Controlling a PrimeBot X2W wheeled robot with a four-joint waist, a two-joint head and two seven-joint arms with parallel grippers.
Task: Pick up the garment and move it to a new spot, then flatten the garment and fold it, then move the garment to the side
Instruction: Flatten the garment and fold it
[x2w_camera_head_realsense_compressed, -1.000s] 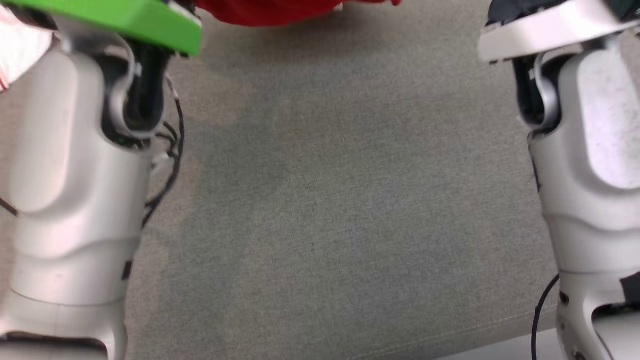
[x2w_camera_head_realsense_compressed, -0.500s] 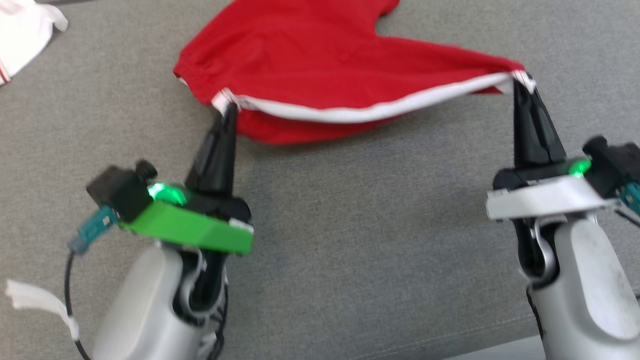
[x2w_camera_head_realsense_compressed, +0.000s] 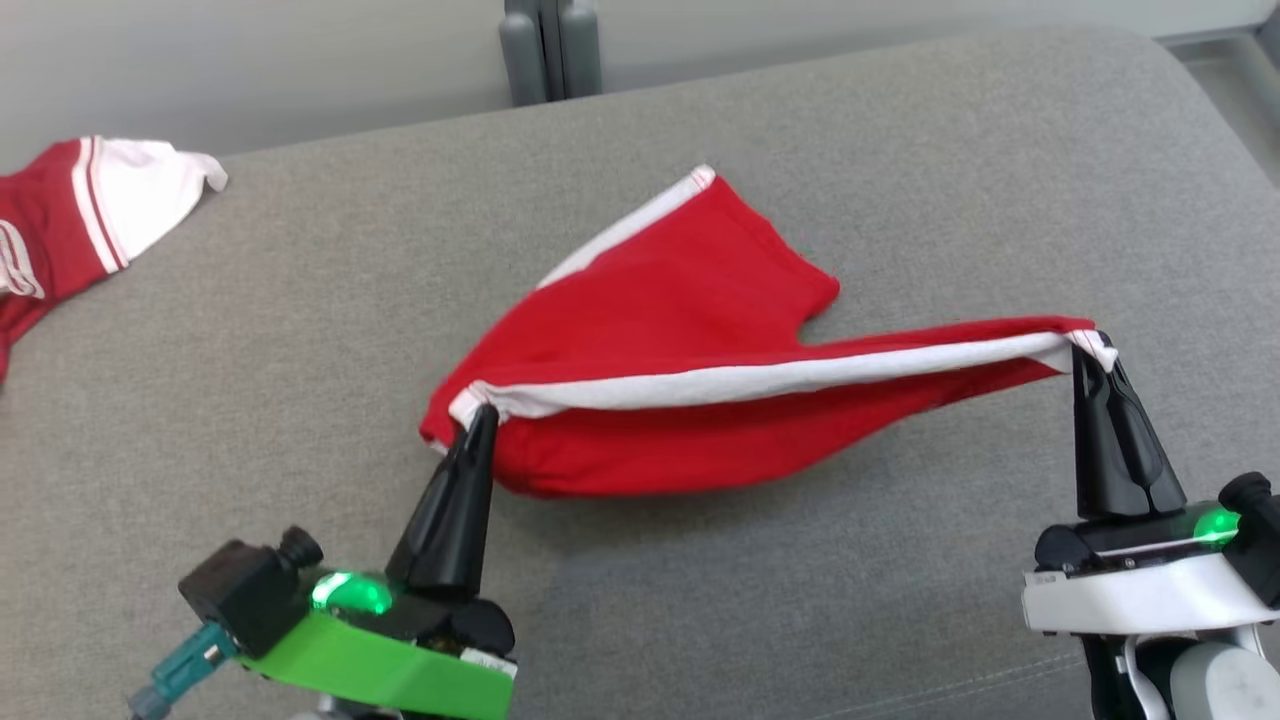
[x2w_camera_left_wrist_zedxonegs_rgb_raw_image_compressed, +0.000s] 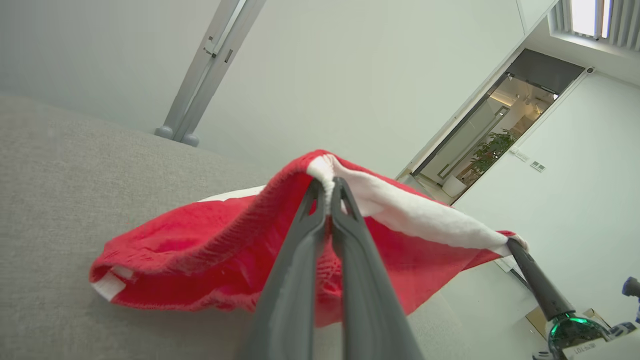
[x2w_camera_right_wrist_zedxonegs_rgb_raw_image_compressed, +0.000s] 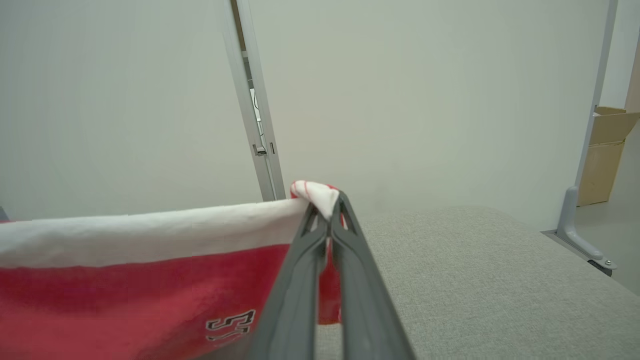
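Observation:
The garment (x2w_camera_head_realsense_compressed: 680, 330) is a pair of red shorts with a white side stripe, lying partly on the grey cushion (x2w_camera_head_realsense_compressed: 850, 150). My left gripper (x2w_camera_head_realsense_compressed: 482, 412) is shut on one end of the white-striped edge, and my right gripper (x2w_camera_head_realsense_compressed: 1088, 345) is shut on the other end, so the stripe stretches taut and lifted between them. In the left wrist view the left gripper (x2w_camera_left_wrist_zedxonegs_rgb_raw_image_compressed: 327, 184) pinches the white hem, with red cloth (x2w_camera_left_wrist_zedxonegs_rgb_raw_image_compressed: 210, 250) sagging below. In the right wrist view the right gripper (x2w_camera_right_wrist_zedxonegs_rgb_raw_image_compressed: 327, 207) clamps a bunched white corner, and the garment (x2w_camera_right_wrist_zedxonegs_rgb_raw_image_compressed: 125, 285) shows black lettering.
Another red and white garment (x2w_camera_head_realsense_compressed: 70, 225) lies at the cushion's far left. A grey post (x2w_camera_head_realsense_compressed: 545, 50) stands behind the cushion against a pale wall. A cardboard box (x2w_camera_right_wrist_zedxonegs_rgb_raw_image_compressed: 605, 155) sits on the floor past the cushion's right end.
The head camera has tilted up, so the whole garment and the cushion's back edge came into view. Both grippers stay shut on the striped edge, which remains stretched between them.

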